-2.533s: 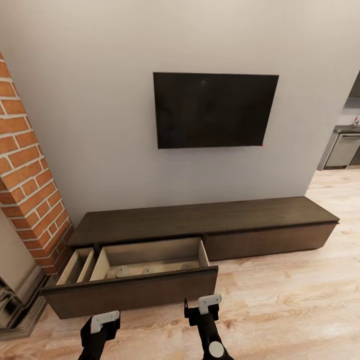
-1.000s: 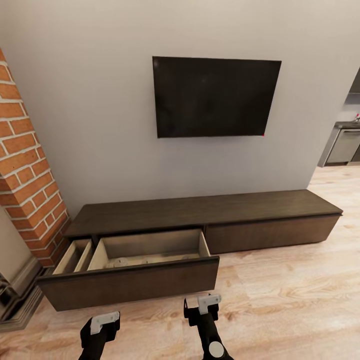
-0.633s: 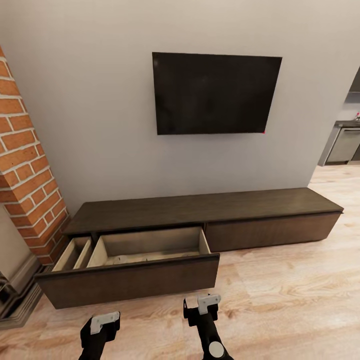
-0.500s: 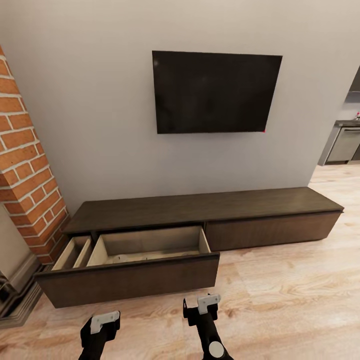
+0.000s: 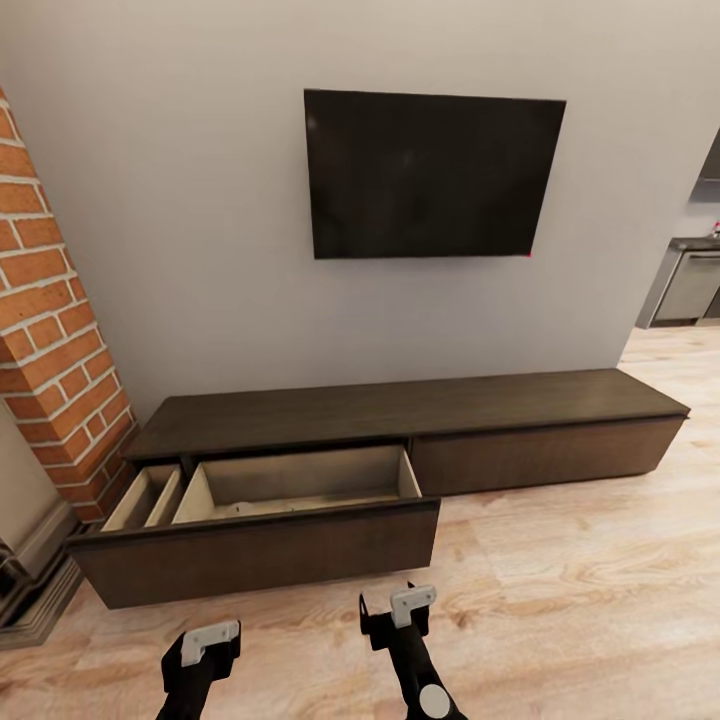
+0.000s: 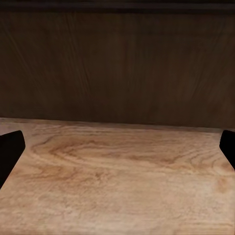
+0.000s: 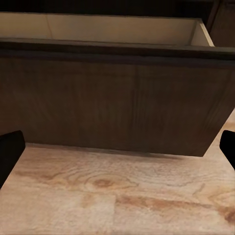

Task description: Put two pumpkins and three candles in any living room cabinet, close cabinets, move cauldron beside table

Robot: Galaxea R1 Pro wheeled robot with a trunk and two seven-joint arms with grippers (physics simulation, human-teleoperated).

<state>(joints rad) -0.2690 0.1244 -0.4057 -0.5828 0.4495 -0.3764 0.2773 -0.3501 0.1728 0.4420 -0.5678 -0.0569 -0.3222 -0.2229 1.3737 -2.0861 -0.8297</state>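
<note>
Even, soft, bright light throughout; wrist views blurry, head view's edges bowed.

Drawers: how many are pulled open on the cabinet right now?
2. A narrow drawer at the cabinet's brick-side end, and a wide drawer beside it; one dark front spans both. The front on the far side is shut. Their contents are mostly hidden.

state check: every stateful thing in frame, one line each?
left drawer: pulled open, pale inside showing
right drawer: shut, flush with the cabinet
candles: barely visible low in the open drawer, count unclear
TV: screen dark
left end effector: open, empty, facing the drawer front
right end effector: open, empty, facing the drawer front
</note>
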